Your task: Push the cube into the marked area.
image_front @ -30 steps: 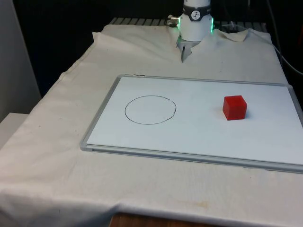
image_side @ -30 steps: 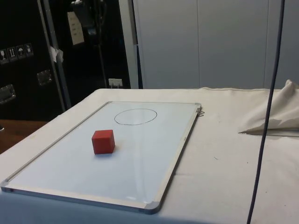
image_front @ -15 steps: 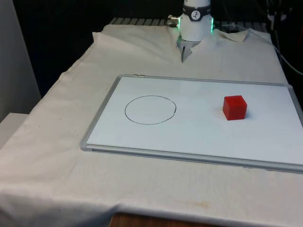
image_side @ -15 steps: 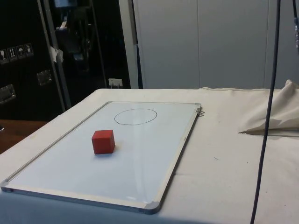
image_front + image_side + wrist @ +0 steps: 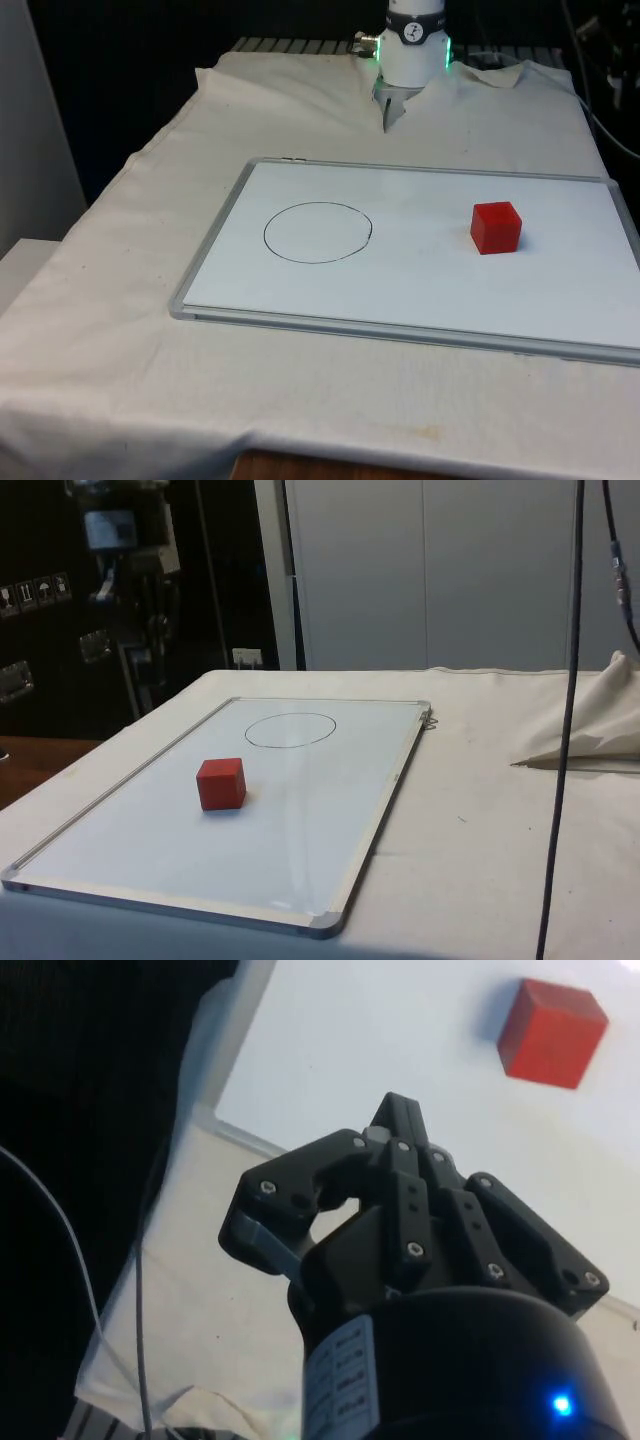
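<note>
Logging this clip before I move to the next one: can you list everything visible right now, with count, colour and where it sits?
cube: one, red, on the whiteboard toward the front view's right, well apart from the circle.
circle: one, thin dark outline, drawn on the whiteboard toward the front view's left; nothing inside it.
whiteboard: one, white with a grey frame, lying flat on the cloth.
cloth: one, white, covering the table, bunched up at the far end.
cables: two, dark, hanging down in the side view.
gripper: one, black, fingers closed together, above the whiteboard's edge and apart from the cube.
</note>
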